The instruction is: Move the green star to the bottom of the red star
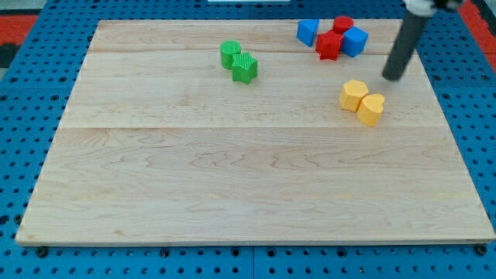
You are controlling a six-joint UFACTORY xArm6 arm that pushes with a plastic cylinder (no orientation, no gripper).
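The red star (328, 45) lies near the view's top right, between two blue blocks (308, 32) (355, 40), with a red round block (342, 25) just above it. Two green blocks touch each other at the view's top middle: one (230, 53) on the upper left and one (244, 67) on the lower right; I cannot tell which is the star. My tip (390, 77) is to the right of and below the red star, well right of the green blocks, touching no block.
Two yellow blocks (353, 94) (370, 109) sit touching each other just below and left of my tip. The wooden board (232, 170) is edged by a blue pegboard surface.
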